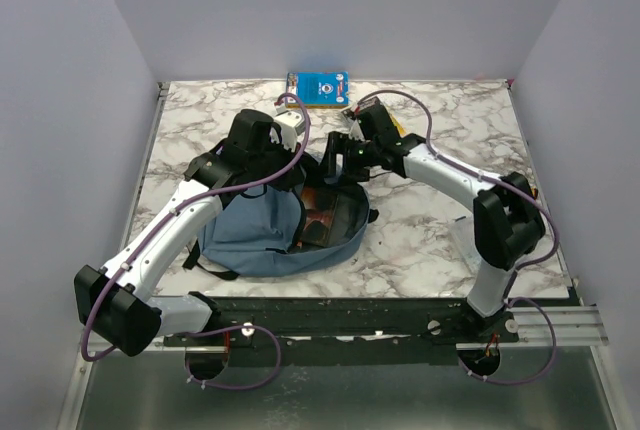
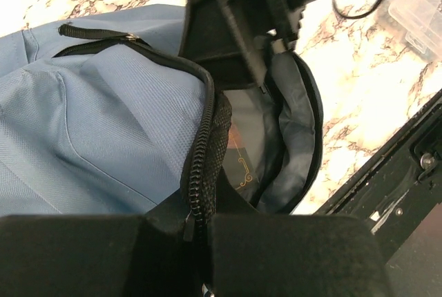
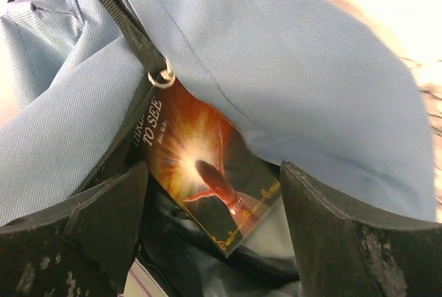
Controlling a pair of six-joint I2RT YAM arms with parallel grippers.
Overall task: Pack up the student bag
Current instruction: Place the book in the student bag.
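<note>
Marble table (image 1: 450, 120), blue book (image 1: 318, 90) behind: left claw (image 2: 185, 233) pinches student bag (image 2: 103, 124), right claw (image 3: 214, 228) wide over orange book (image 3: 197, 169).

A: How are the arms posed?
B: The left arm (image 1: 165, 235) and right arm (image 1: 450, 175) are stretched forward and bent inward, wrists tipped down.
A: And the jaws?
B: The left gripper (image 2: 197, 231) is clamped, the student bag (image 2: 103, 138) edge pinched between its jaws. The right gripper (image 3: 214, 228) is spread wide.
</note>
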